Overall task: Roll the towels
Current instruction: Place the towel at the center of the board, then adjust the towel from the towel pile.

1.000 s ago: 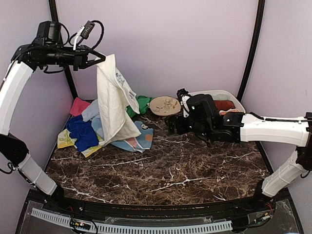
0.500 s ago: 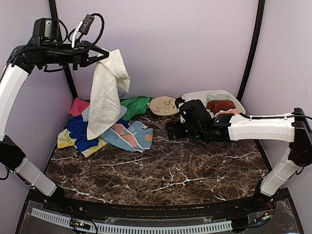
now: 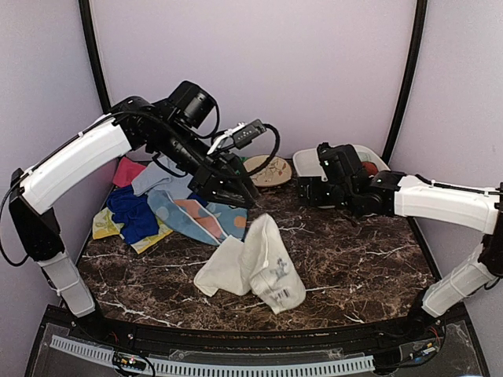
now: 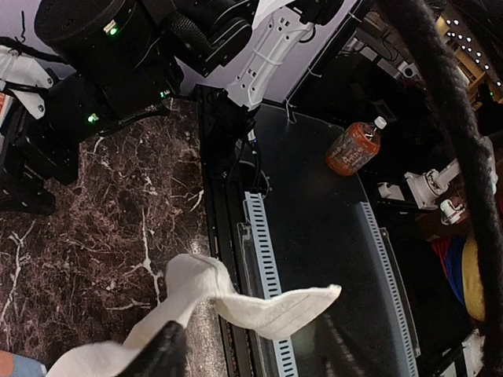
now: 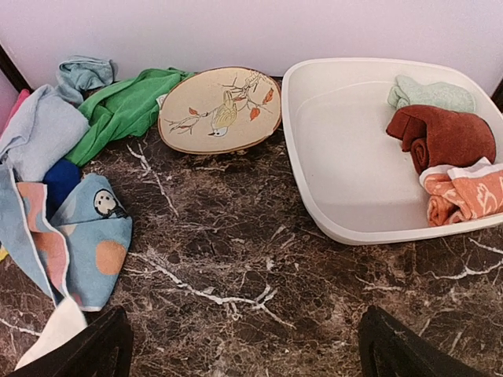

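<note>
White towel [image 3: 251,267]: falling onto the table's [image 3: 361,267] front part.
Handling: soft, light; a corner is looking the best hold.
Left gripper [image 3: 242,196]: hovering at its far end, opening, empty.
Right gripper [image 5: 244,353]: gaping, empty.

– What colours do you see?
– A white towel [image 3: 251,267] above my brown, white-veined table [image 3: 354,259]. A green towel [image 5: 118,114], a dark red towel [image 5: 444,137], a cream plate [image 5: 220,110] painted with a bird.
</note>
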